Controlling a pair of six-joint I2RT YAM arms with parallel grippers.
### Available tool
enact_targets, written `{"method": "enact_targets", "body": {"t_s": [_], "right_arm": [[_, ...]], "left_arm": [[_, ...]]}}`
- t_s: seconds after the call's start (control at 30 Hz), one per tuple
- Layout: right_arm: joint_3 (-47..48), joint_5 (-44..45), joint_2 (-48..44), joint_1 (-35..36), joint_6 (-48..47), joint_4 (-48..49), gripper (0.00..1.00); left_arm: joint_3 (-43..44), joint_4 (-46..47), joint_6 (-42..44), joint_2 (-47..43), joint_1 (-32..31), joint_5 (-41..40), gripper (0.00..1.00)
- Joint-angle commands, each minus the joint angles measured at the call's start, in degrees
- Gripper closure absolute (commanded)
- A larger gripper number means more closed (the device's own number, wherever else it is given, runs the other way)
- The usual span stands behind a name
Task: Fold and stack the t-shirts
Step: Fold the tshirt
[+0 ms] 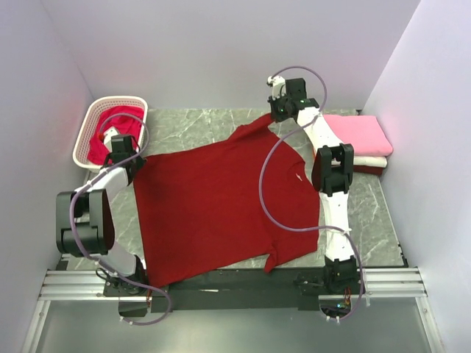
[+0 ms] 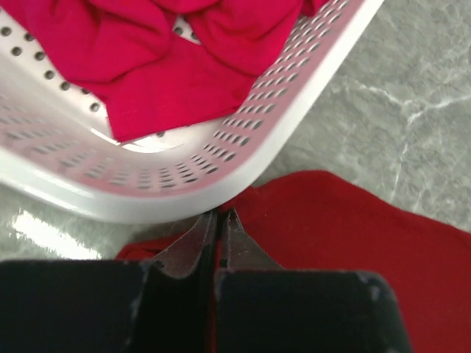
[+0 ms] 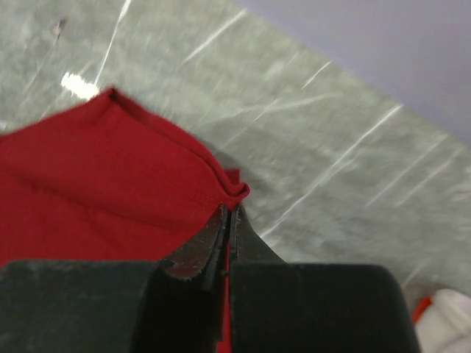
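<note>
A large dark red t-shirt [image 1: 213,206] lies spread over the marble table. My left gripper [image 1: 126,156] is shut on its far left corner [image 2: 221,213], right beside the white basket. My right gripper [image 1: 283,110] is shut on the far right corner, a bunched hem [image 3: 234,193], held near the table's back. A crimson shirt [image 2: 162,66] lies crumpled in the basket. A pink folded shirt [image 1: 360,134] lies on a white folded one [image 1: 370,161] at the right.
The white lattice basket [image 1: 92,118] stands at the back left, its rim [image 2: 243,162] almost touching my left fingers. Purple walls close in the back and sides. A metal rail runs along the near edge [image 1: 235,283].
</note>
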Motion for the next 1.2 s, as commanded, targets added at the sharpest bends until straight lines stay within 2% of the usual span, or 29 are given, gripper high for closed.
{"method": "enact_targets", "body": {"t_s": [0.0,0.27,0.4,0.63,0.93,1.17], "right_arm": [[0.86,3.52,-4.52,0.46,-0.72,7.18,1.00],[-1.50,0.72,-9.08,0.11,1.83,8.85,1.00],[-10.71,-2.00,-14.88,-0.59,3.23,10.96,1.00],[-20.84,-7.81,-23.93,-2.87,5.17,13.07,1.00],[-31.30,-10.89,-29.91,-3.93,5.35,14.65,1.00],[-36.75,-12.21,-33.43,-4.02,5.44,15.71,1.00]], "left_arm": [[4.97,3.47,3.17,1.71,0.06,-1.95,1.00],[7.35,4.08,8.46,3.38,0.06,3.32,1.00],[7.09,4.08,10.21,2.51,0.06,3.34,0.99],[6.04,4.08,11.01,1.89,0.06,2.71,1.00],[0.41,5.49,9.43,-4.70,0.06,2.63,0.99],[-4.51,5.22,6.88,-12.07,0.15,-1.24,1.00]]}}
